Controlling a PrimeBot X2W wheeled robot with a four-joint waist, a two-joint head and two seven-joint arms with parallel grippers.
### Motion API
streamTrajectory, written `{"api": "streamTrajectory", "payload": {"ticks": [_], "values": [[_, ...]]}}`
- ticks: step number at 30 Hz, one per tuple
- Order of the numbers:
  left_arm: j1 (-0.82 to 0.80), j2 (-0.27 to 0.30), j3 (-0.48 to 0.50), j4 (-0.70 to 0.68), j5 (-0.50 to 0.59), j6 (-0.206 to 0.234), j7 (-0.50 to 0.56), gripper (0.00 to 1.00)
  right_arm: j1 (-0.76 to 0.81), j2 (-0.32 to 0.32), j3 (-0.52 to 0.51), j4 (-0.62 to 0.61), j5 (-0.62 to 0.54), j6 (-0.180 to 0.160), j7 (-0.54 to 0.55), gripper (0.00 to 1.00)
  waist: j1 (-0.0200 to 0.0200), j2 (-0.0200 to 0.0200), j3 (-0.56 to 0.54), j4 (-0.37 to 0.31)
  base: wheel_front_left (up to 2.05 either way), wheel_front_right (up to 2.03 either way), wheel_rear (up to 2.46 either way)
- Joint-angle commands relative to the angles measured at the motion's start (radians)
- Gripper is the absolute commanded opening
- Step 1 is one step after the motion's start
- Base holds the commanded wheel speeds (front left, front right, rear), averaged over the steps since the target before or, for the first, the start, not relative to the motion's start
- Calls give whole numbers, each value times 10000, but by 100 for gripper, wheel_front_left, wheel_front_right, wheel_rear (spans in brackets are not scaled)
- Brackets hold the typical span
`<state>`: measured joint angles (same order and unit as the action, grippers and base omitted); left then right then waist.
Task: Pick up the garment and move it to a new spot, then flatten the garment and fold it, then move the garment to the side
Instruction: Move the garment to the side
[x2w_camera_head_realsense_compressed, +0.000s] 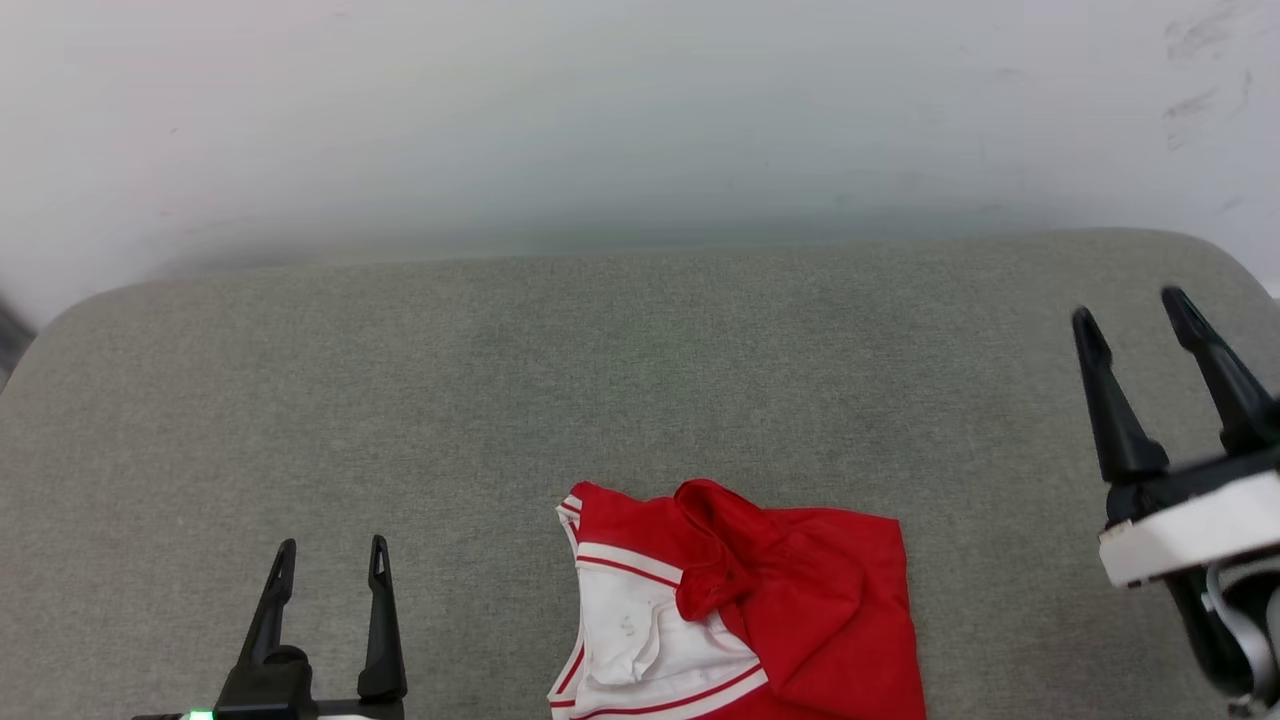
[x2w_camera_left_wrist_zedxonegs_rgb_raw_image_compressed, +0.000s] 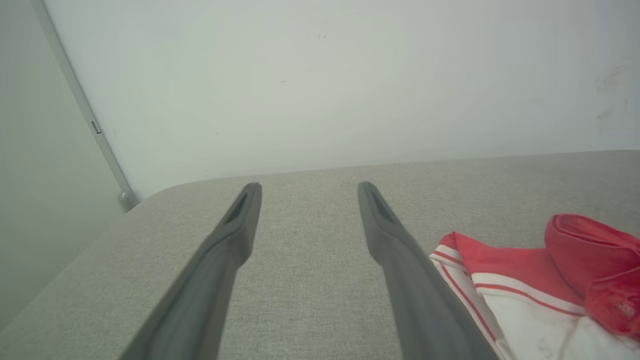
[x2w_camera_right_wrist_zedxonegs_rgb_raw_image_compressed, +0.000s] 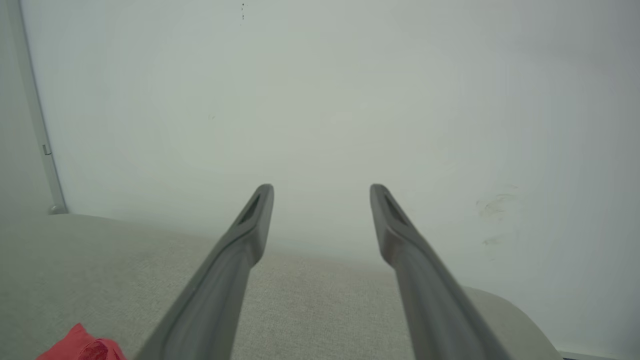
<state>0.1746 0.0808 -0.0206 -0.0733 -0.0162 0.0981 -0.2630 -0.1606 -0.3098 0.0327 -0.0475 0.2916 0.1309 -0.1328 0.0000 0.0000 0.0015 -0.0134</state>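
View from the robot's head, looking down on a grey woven-fabric worktop (x2w_camera_head_realsense_compressed: 500, 400) with rounded corners, set against a plain off-white wall (x2w_camera_head_realsense_compressed: 600, 120) marked with a few faint dark scuffs at the upper right.

A red jersey-style garment (x2w_camera_head_realsense_compressed: 800, 600) with a white short sleeve and red-and-white striped trim lies crumpled at the near edge of the worktop, a little right of centre, its lower part cut off by the bottom of the view. The white sleeve and its stripes are on the left side of the heap. The red body is bunched on the right, with one thick fold standing up in the middle.

The left gripper (x2w_camera_head_realsense_compressed: 333, 547), two long dark fingers on a black base, sits at the lower left, fingers pointing away from the robot. Its jaws stand wide and hold nothing. It is well apart from the garment, with bare fabric between them.

The right gripper (x2w_camera_head_realsense_compressed: 1130, 310) is at the far right edge, on a white wrist block and tilted slightly leftward – jaws wide too, nothing between them, well clear of the garment.

Left wrist view: the left gripper (x2w_camera_left_wrist_zedxonegs_rgb_raw_image_compressed: 310, 187) points across the bare worktop (x2w_camera_left_wrist_zedxonegs_rgb_raw_image_compressed: 300, 280) toward the wall, and the garment (x2w_camera_left_wrist_zedxonegs_rgb_raw_image_compressed: 505, 260) lies at the lower right, partly behind one finger.

Right wrist view: the right gripper (x2w_camera_right_wrist_zedxonegs_rgb_raw_image_compressed: 321, 188) points at the wall above the worktop's (x2w_camera_right_wrist_zedxonegs_rgb_raw_image_compressed: 310, 300) far corner – a scrap of the red garment (x2w_camera_right_wrist_zedxonegs_rgb_raw_image_compressed: 75, 345) shows at the bottom left
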Motion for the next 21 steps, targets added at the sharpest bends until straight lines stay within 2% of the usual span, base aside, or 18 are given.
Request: {"api": "streamTrajectory", "payload": {"ticks": [1,6,10,13,16,21], "values": [[-76,-41,21,-5,41,-16,-22,100,-147,-146,145,-49,151,-4,189,100,0,0,15,4,0,0,0],[-150,-78,-28,3,59,-67,-24,100,-1209,-1494,1441,-127,1735,-4,3363,100,0,0,105,72,0,0,0],[-227,-104,-51,-18,62,-71,-22,100,-1534,-2170,1915,35,3473,-4,6061,100,0,0,251,150,0,0,0],[-349,-118,-64,-42,47,-77,-22,100,-1405,-2404,1914,319,4715,-4,7683,100,0,0,393,224,0,0,0],[-453,-129,-78,-67,41,-95,-24,100,-1130,-2373,1836,730,5684,-4,8915,100,0,0,580,307,0,0,0],[-728,-145,-120,-92,66,-159,-22,100,-793,-2249,1904,1272,6373,-4,9930,100,0,0,979,513,0,0,0]]}}
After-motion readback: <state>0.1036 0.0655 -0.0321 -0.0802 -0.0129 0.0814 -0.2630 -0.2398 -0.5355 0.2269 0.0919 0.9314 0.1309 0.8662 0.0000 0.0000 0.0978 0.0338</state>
